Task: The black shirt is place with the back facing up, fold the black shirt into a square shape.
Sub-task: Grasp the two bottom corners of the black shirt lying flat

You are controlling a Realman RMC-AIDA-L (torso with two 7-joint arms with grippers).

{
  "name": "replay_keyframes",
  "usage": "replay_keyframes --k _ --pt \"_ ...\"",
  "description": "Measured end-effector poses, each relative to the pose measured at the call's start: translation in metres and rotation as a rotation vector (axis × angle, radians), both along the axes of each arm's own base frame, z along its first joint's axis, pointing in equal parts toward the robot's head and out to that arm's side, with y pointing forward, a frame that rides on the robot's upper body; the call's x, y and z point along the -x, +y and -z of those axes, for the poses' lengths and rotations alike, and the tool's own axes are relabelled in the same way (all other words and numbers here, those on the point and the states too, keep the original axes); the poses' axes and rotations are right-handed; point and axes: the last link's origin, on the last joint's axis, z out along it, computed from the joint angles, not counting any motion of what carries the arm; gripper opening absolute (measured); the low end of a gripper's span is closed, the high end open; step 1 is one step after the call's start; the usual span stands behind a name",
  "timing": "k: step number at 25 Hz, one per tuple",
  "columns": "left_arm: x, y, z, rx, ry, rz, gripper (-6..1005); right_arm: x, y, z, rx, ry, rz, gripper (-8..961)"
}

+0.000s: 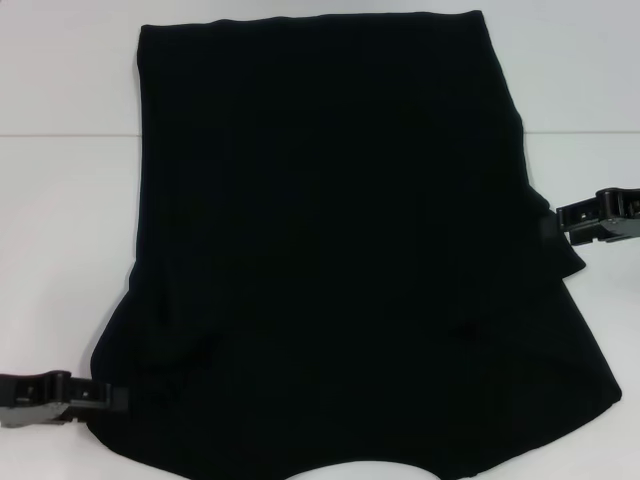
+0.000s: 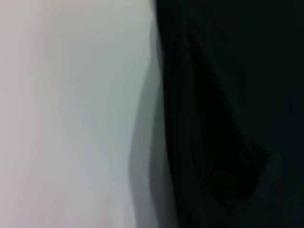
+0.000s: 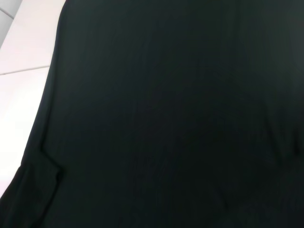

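The black shirt (image 1: 330, 250) lies spread flat on the white table (image 1: 60, 240), plain side up; no lettering shows. It is narrower at the far end and wider toward me, and its side edges look folded inward. My left gripper (image 1: 112, 398) is at the shirt's near left edge, touching the fabric. My right gripper (image 1: 562, 220) is at the shirt's right edge, about halfway along, well above a small fold. The left wrist view shows the shirt's edge (image 2: 228, 114) beside bare table. The right wrist view is filled by the shirt (image 3: 171, 123).
A seam line (image 1: 60, 135) runs across the white table at the far side. Bare table lies to the left and right of the shirt. The shirt's near edge runs off the bottom of the head view.
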Motion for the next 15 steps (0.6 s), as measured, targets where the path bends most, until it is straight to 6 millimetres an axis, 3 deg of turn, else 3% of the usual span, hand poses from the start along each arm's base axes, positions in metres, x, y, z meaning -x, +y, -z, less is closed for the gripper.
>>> replay_keyframes --k 15 --pt "-0.0057 0.0095 0.0046 -0.027 0.014 0.010 456 -0.0042 -0.0027 -0.0035 -0.014 0.015 0.008 589"
